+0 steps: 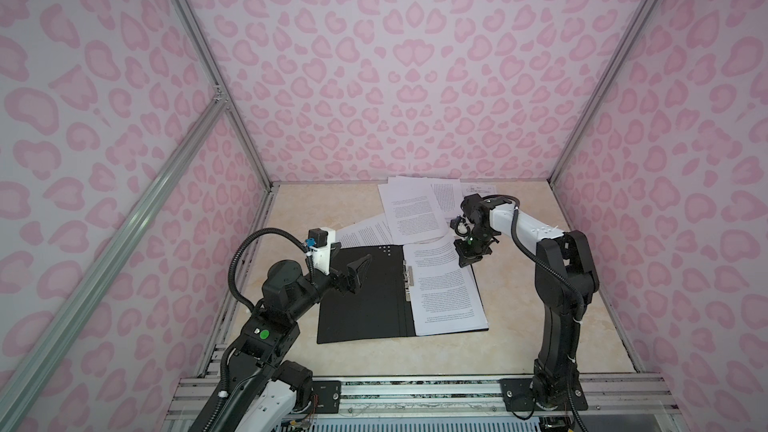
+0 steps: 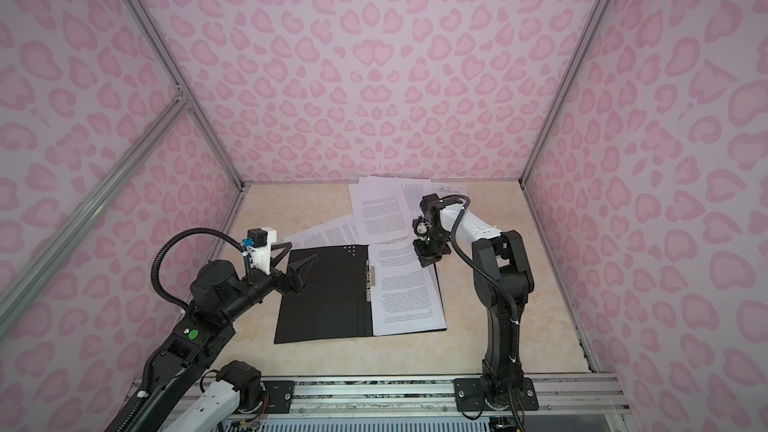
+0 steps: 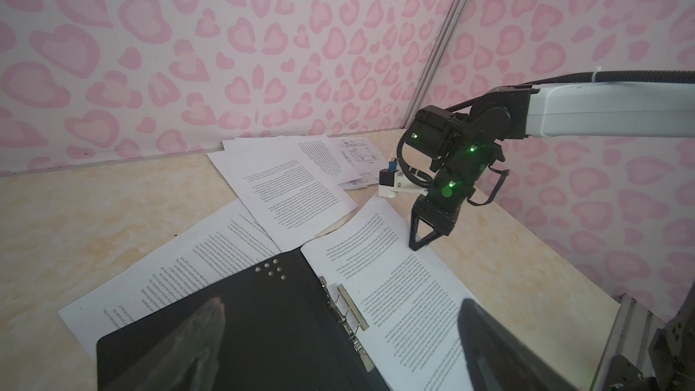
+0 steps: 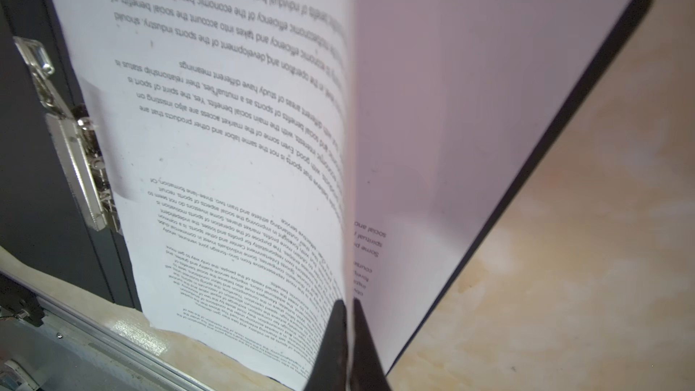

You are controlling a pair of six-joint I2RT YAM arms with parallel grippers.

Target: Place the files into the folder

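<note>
- The beige table carries everything; the folder lies flat and open in its middle, black inside facing up, as both top views show.
- The files come in two lots. A stack lies on the folder's right half, its printed text facing up and its left edge against the spine.
- The loose sheets lie fanned and overlapping just beyond the folder's far edge. One of them has a corner tucked under the folder's far left corner. The sheet with a line drawing lies farthest from the folder, against the back wall.
- The left gripper hangs over the folder's bare left half, near its far left corner. Its fingers stand wide apart with nothing between them. They do not touch the cover.
- The right gripper points down at the far right corner of the folder. Its fingers are pressed together on the edge of the top sheet. That sheet bows up off the stack, and the page beneath shows in the right wrist view.
- The metal clip runs along the folder's spine, just left of the stack.
- A small cluster of pale dots marks the left half's far edge, beside the spine.
</note>
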